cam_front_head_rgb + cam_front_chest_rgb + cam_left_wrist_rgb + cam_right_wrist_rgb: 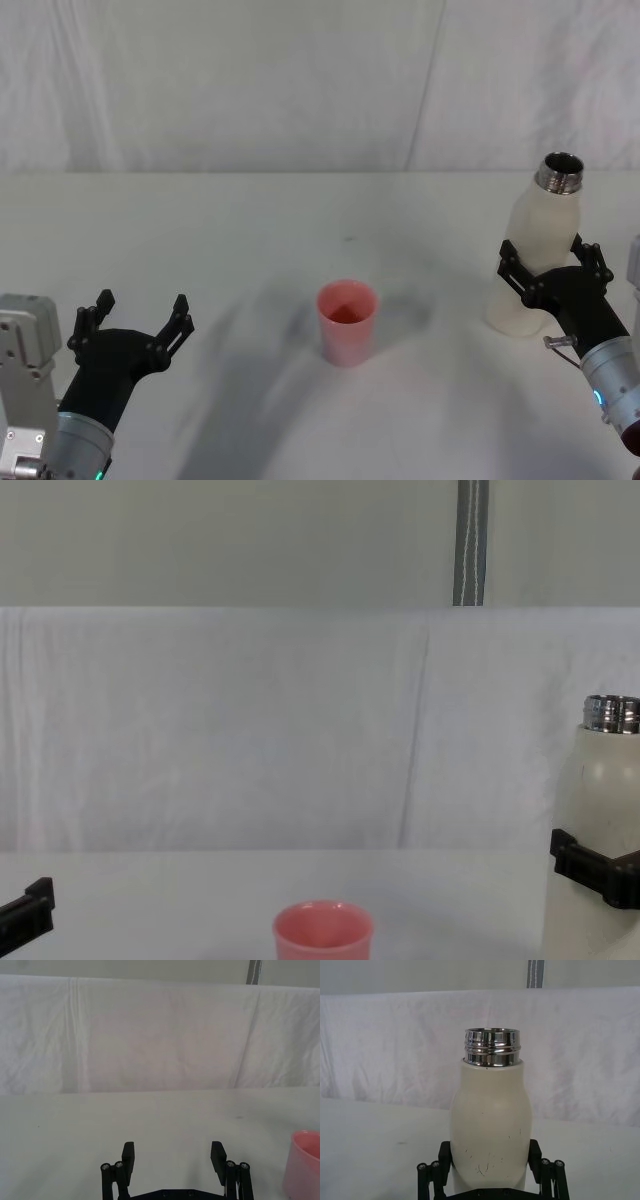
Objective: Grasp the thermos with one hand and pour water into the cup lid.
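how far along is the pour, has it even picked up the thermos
Done: the right gripper has its fingers around the uncapped thermos, which stands upright on the table. Lifting has not begun. Left: tip it over the cup lid. The left gripper sits open, idle.

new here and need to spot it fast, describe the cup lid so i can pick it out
Start from the white table. Near its middle, between the idle left gripper and the right gripper around the thermos, stands the cup lid. It is the small, pink, handleless cup, far shorter than the cream bottle.

No readable text anywhere — no labels (or numbers).
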